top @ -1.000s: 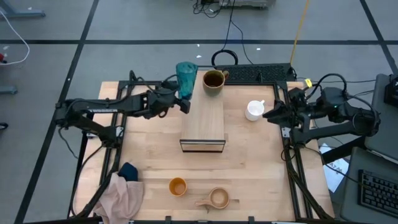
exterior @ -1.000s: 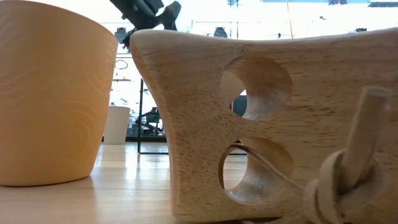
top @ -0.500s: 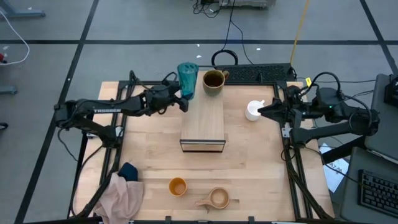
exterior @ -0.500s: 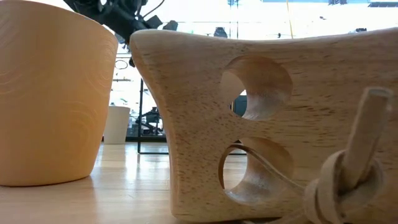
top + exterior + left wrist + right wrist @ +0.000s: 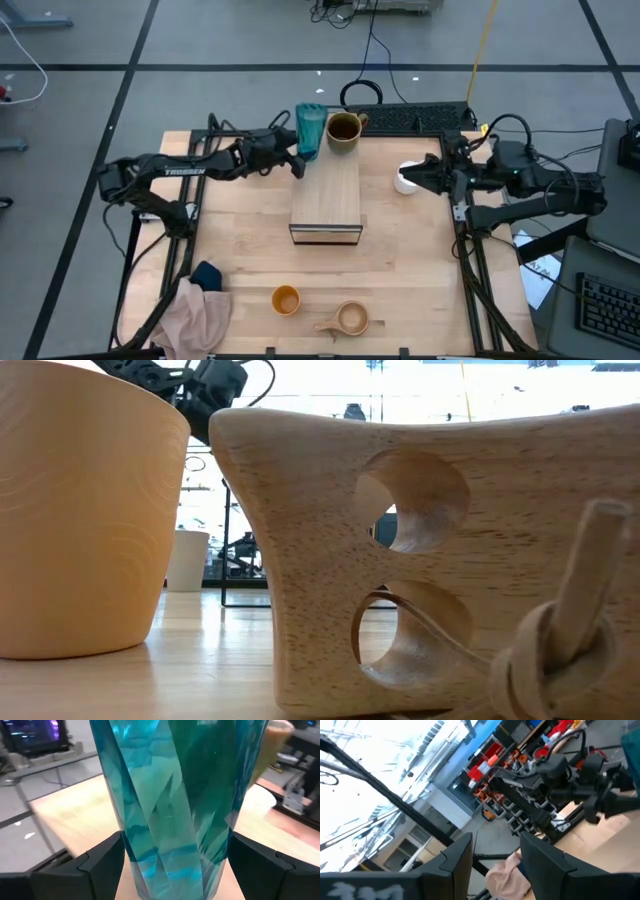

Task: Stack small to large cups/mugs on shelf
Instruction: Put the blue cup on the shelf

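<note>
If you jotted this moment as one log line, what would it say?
left gripper: shut on teal tumbler, beside olive mug | right gripper: well above white mug | shelf: top bare

Shelf [image 5: 326, 197] sits mid desk [image 5: 420, 270]. Tumbler [image 5: 310, 130] at the shelf's far left corner, in the left claw [image 5: 298, 158]; mug [image 5: 343, 131] just right of the tumbler. White mug [image 5: 404, 179] right of the shelf, well below the right claw [image 5: 425, 176]. Small cup [image 5: 286, 299] and handled cup [image 5: 350, 319] side by side near the front edge; cloth [image 5: 196, 308] at front left.

"TROSSEN" lettering on left arm [image 5: 180, 171]
</note>
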Available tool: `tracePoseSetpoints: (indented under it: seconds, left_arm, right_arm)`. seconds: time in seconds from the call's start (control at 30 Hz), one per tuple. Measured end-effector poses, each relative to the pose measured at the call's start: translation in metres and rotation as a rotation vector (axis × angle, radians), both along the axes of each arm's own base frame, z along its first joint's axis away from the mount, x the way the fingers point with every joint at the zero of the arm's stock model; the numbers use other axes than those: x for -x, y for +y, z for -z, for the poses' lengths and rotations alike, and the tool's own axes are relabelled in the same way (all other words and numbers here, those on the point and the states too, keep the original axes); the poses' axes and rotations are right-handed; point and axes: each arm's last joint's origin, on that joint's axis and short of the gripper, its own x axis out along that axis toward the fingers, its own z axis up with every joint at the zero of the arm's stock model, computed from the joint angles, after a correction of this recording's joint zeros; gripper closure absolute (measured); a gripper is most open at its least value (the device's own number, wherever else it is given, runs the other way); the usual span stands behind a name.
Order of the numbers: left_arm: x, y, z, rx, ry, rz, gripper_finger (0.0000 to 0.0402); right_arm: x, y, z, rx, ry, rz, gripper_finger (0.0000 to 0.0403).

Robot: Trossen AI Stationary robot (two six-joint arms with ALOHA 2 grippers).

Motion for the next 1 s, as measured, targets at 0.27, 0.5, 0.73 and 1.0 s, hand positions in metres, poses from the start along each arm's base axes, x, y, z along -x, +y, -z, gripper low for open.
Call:
tracePoseSetpoints:
  seconds: [0.27, 0.5, 0.73, 1.0]
  left_arm:
    - [0.001, 0.013, 0.004, -0.025, 0.012, 0.009, 0.0094]
    - [0.006, 0.020, 0.006, -0.028, 0.048, -0.016, 0.0085]
    - [0.007, 0.021, 0.007, -0.025, 0.059, -0.020, 0.0091]
    - [0.007, 0.021, 0.008, -0.023, 0.069, -0.026, 0.0073]
  right_arm:
    - [-0.011, 0.000, 0.003, -0.003, 0.014, 0.007, 0.0245]
    - [-0.014, -0.001, 0.004, -0.017, 0.023, 0.025, 0.0245]
    - [-0.014, -0.001, 0.004, -0.016, 0.024, 0.029, 0.0245]
    - [-0.014, -0.001, 0.004, -0.014, 0.024, 0.029, 0.0245]
